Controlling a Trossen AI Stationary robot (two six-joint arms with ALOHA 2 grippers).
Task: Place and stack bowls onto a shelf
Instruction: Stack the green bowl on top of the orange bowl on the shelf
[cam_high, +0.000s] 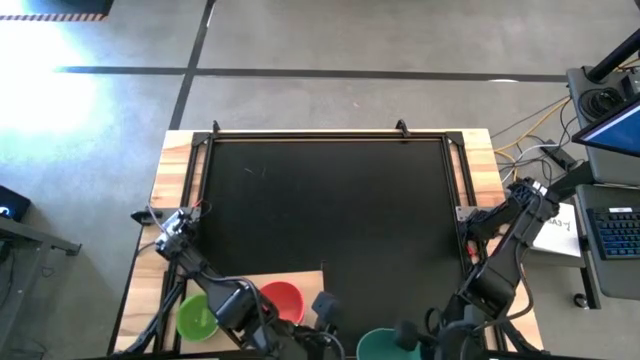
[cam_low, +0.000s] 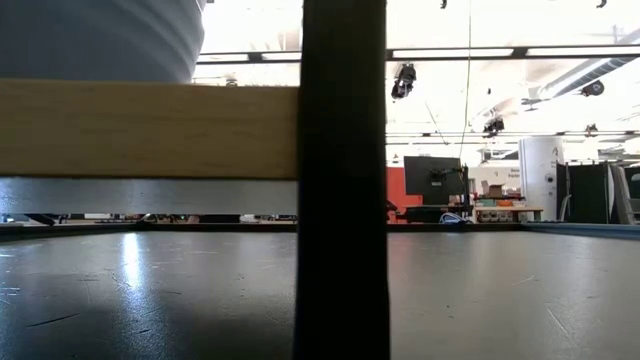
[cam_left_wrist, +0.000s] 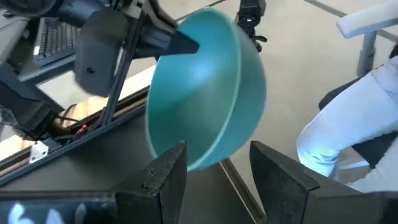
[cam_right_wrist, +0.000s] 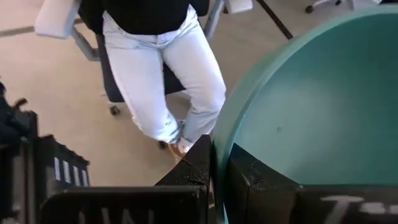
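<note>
Right gripper (cam_right_wrist: 214, 165): pinched on round teal plastic bowl (cam_right_wrist: 311, 106) rim, near table's near edge.
Left gripper (cam_left_wrist: 211, 168): fingers spread, empty.
Risk: thin rim grip may slip, bowl dropped.

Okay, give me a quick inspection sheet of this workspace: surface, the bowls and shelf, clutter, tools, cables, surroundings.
Surface: black mat on a wooden table, bare in the middle.
Job's things: red bowl and yellow-green bowl on the shelf at the near edge; teal bowl held tilted.
Clutter: nothing seen.
Tools: right tool shut on the teal bowl's rim; left tool open, facing that bowl.
Cables: loose cables on the floor, right of the table.
Surroundings: laptop on the right; seated person nearby.
</note>
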